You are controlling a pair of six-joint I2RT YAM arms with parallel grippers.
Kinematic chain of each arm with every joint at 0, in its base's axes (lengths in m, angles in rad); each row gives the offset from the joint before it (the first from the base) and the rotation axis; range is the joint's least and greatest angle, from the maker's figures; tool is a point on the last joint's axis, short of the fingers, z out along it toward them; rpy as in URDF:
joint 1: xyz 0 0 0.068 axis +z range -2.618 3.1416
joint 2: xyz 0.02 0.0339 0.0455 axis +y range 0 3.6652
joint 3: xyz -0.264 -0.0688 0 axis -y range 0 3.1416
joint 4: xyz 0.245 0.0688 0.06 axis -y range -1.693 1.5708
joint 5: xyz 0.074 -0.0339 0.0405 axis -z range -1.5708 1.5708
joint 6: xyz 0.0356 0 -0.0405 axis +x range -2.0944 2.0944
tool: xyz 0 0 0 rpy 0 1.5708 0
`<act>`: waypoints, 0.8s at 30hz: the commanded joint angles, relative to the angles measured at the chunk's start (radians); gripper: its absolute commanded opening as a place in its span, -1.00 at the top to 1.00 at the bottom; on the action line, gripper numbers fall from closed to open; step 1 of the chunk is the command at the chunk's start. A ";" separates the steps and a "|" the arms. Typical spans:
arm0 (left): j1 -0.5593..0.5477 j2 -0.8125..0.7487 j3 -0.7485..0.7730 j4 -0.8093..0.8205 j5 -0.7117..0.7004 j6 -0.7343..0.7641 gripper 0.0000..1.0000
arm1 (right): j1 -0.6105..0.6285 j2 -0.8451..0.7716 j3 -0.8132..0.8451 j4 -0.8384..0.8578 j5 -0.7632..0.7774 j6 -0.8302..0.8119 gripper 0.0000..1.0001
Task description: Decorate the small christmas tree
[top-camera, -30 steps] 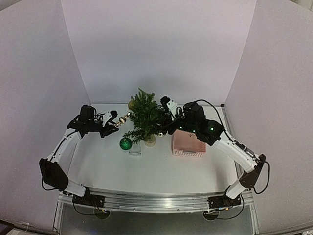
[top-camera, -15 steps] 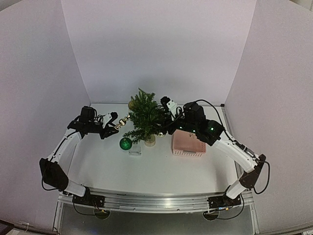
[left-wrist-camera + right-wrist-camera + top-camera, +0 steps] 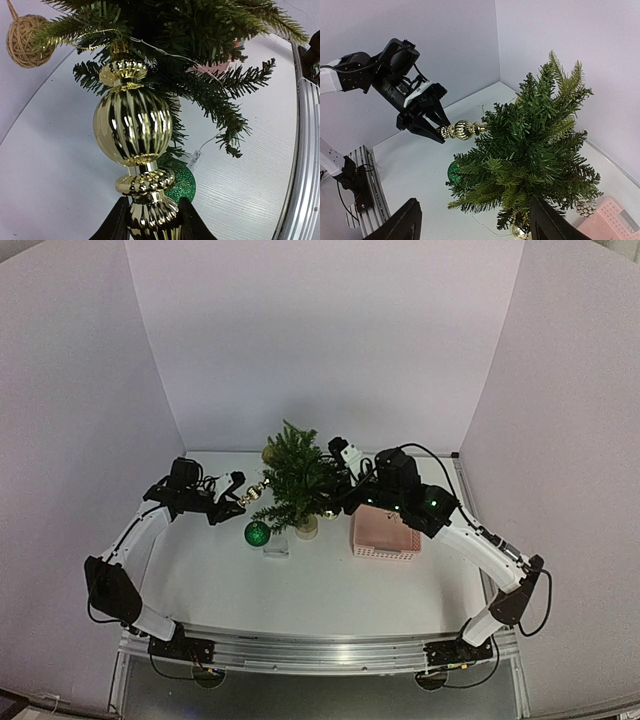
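The left pincer clamps a glossy, ribbed gold bauble against the bushy, needly small christmas tree, which stands toward the tabletop's back edge. The right pincer gapes wide above it.

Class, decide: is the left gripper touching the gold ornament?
Touching. In the left wrist view, the left gripper clamps the gold ornament at its lower end, fingers on both sides.

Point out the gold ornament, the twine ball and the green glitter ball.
gold ornament (image 3: 132,132): left wrist view, on its ribbed bulb.
twine ball (image 3: 23,40): left wrist view, on its centre.
green glitter ball (image 3: 257,533): top external view, on its centre.
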 commanded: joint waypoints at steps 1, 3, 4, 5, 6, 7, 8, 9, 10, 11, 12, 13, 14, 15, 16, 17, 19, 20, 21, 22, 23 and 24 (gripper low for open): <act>-0.007 0.035 0.049 0.000 0.004 -0.004 0.89 | -0.004 -0.018 0.030 0.015 -0.006 -0.006 -0.43; -0.007 0.040 0.056 0.007 0.004 -0.004 0.89 | -0.004 -0.020 0.028 0.015 -0.005 -0.006 -0.43; -0.007 0.040 0.060 0.009 0.005 -0.005 0.90 | -0.004 -0.020 0.026 0.015 -0.005 -0.007 -0.43; -0.007 0.040 0.069 0.009 0.008 -0.009 0.91 | -0.004 -0.021 0.025 0.015 -0.004 -0.007 -0.43; -0.006 0.038 0.076 0.008 0.013 -0.015 0.92 | -0.004 -0.022 0.024 0.015 -0.005 -0.007 -0.43; -0.006 0.033 0.082 0.006 0.016 -0.019 0.92 | -0.004 -0.023 0.024 0.015 -0.005 -0.006 -0.43; -0.006 0.027 0.082 0.004 0.017 -0.018 0.93 | -0.004 -0.024 0.023 0.015 -0.005 -0.006 -0.43; -0.006 0.020 0.080 0.004 0.015 -0.014 0.93 | -0.004 -0.024 0.022 0.015 -0.004 -0.006 -0.43; -0.006 0.011 0.077 0.003 0.010 -0.008 0.93 | -0.004 -0.025 0.021 0.015 -0.002 -0.006 -0.43; -0.005 0.004 0.074 0.002 0.002 -0.001 0.94 | -0.004 -0.025 0.021 0.015 -0.003 -0.006 -0.43; -0.003 -0.003 0.072 0.002 -0.008 0.006 0.95 | -0.004 -0.025 0.021 0.015 -0.004 -0.006 -0.43; 0.000 -0.010 0.073 -0.003 -0.017 0.016 0.96 | -0.004 -0.025 0.022 0.015 -0.004 -0.006 -0.43; 0.004 -0.017 0.075 -0.013 -0.026 0.029 0.96 | -0.004 -0.025 0.022 0.015 -0.005 -0.006 -0.43; 0.006 -0.024 0.079 -0.028 -0.040 0.055 0.97 | -0.004 -0.025 0.022 0.015 -0.005 -0.006 -0.43; 0.007 -0.031 0.081 -0.043 -0.055 0.090 0.97 | -0.004 -0.026 0.022 0.015 -0.004 -0.006 -0.43; 0.006 -0.041 0.085 -0.058 -0.073 0.121 0.97 | -0.004 -0.026 0.021 0.014 -0.005 -0.006 -0.44; 0.006 -0.064 0.086 -0.085 -0.109 0.207 0.98 | -0.004 -0.025 0.021 0.013 -0.010 -0.007 -0.43; 0.006 -0.083 0.082 -0.098 -0.126 0.256 0.98 | -0.004 -0.023 0.022 0.013 -0.015 -0.007 -0.44; 0.006 -0.103 0.076 -0.105 -0.140 0.300 0.98 | -0.004 -0.021 0.025 0.013 -0.021 -0.007 -0.43; 0.006 -0.125 0.069 -0.110 -0.149 0.339 0.98 | -0.004 -0.017 0.029 0.013 -0.027 -0.006 -0.44; 0.006 -0.147 0.061 -0.113 -0.153 0.375 0.97 | -0.004 -0.012 0.035 0.013 -0.033 -0.005 -0.44; 0.006 -0.168 0.054 -0.114 -0.154 0.406 0.96 | -0.004 -0.005 0.046 0.013 -0.038 -0.001 -0.43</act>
